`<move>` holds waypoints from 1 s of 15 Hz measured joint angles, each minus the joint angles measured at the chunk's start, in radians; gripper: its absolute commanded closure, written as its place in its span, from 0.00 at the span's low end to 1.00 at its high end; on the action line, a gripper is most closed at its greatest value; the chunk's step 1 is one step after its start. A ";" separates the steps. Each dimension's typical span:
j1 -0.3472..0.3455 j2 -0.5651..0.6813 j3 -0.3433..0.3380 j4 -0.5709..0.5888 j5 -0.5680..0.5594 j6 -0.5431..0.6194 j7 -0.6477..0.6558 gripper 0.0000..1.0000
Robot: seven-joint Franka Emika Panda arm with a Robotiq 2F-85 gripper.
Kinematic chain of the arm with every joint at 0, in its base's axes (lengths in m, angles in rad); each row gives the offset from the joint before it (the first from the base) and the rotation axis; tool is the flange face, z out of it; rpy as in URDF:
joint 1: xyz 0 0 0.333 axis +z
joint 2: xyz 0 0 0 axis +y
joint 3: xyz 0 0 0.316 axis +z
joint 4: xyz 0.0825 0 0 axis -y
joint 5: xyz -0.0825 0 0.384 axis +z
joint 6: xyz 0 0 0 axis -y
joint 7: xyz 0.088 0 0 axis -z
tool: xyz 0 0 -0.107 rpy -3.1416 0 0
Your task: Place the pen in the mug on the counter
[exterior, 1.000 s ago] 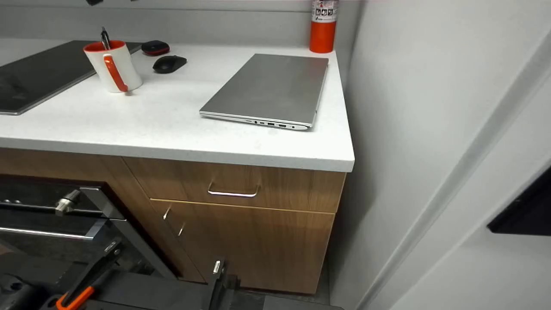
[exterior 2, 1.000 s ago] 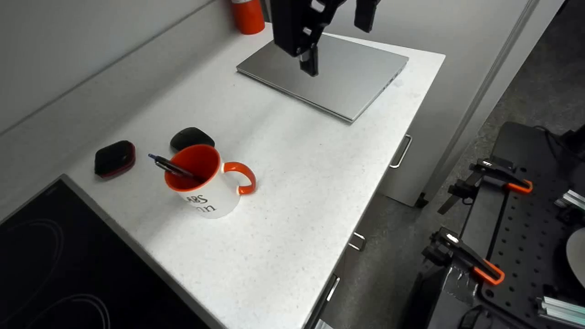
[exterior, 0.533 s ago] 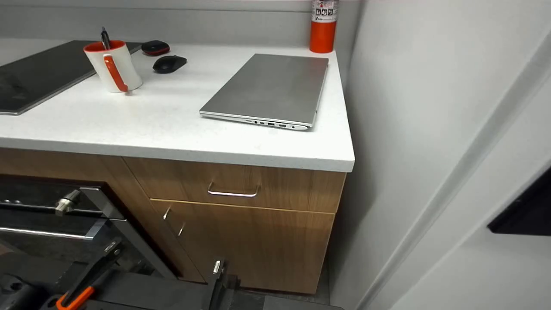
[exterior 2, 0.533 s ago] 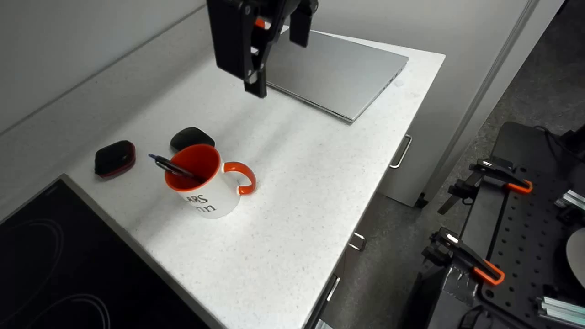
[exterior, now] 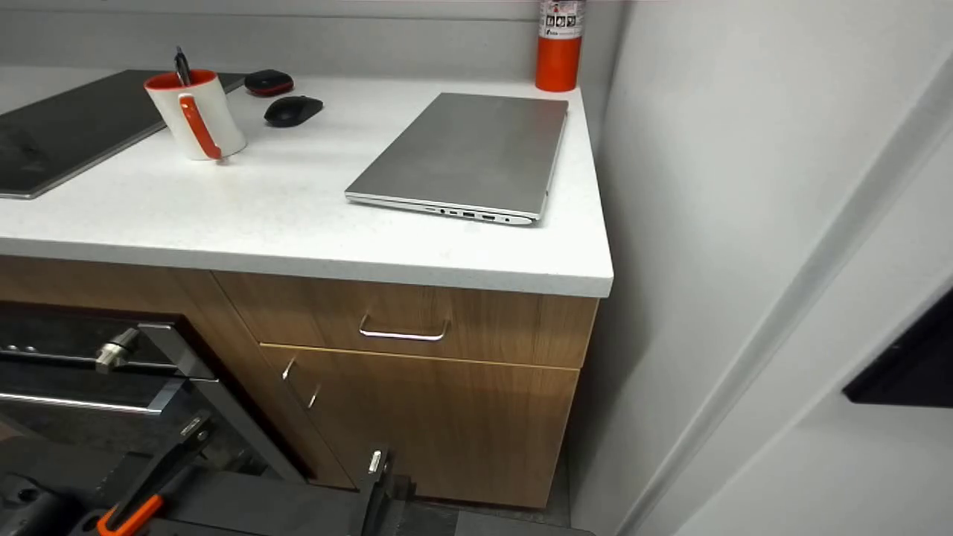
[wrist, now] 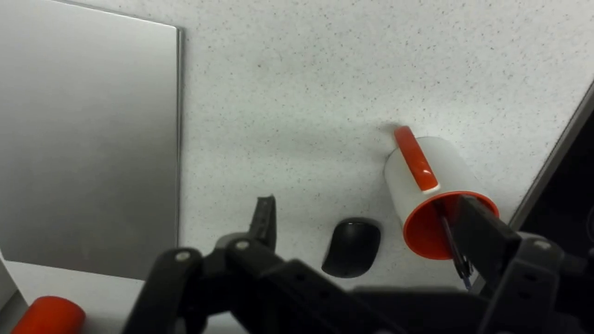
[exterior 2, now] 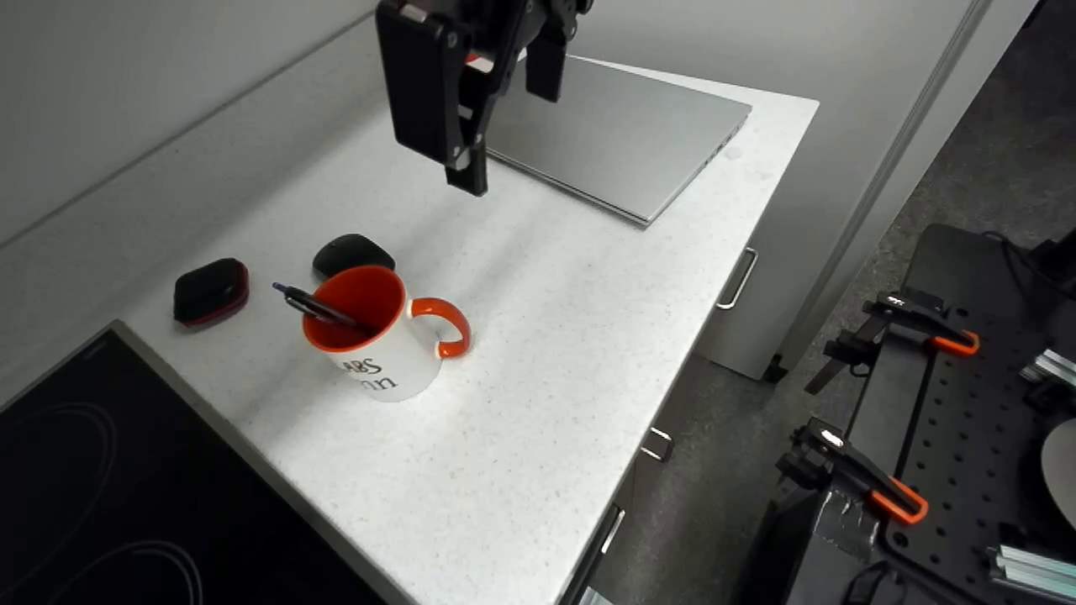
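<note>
The white mug (exterior: 197, 123) with orange-red inside and handle stands upright on the white counter (exterior: 298, 216); the mug also shows in an exterior view (exterior 2: 395, 374) and the wrist view (wrist: 445, 162). The dark pen (exterior 2: 324, 309) leans inside the mug, its upper end sticking out over the rim; it also shows in an exterior view (exterior: 182, 68) and the wrist view (wrist: 454, 241). My gripper (exterior 2: 508, 130) is open and empty, above the counter between mug and laptop. In the wrist view one finger of the gripper (wrist: 365, 199) overlaps the mug's mouth; contact is not visible.
A closed grey laptop (exterior: 465, 152) lies at the counter's right end, with a red canister (exterior: 558, 63) behind it. Two black mice (exterior 2: 353, 254) (exterior 2: 212, 291) lie near the mug. A black cooktop (exterior 2: 126, 487) borders the counter. A wall (exterior: 707, 186) stands right of the counter.
My open gripper has moved left and slightly lower in an exterior view, closer to the mug. Its tips have left the top of an exterior view. The pen and mug have not moved.
</note>
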 measured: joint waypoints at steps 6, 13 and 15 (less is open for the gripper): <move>0.053 0.077 -0.002 0.002 0.069 0.233 -0.102 0.00; 0.114 0.235 -0.014 0.055 0.241 0.390 -0.290 0.00; 0.120 0.263 -0.014 0.075 0.264 0.390 -0.318 0.00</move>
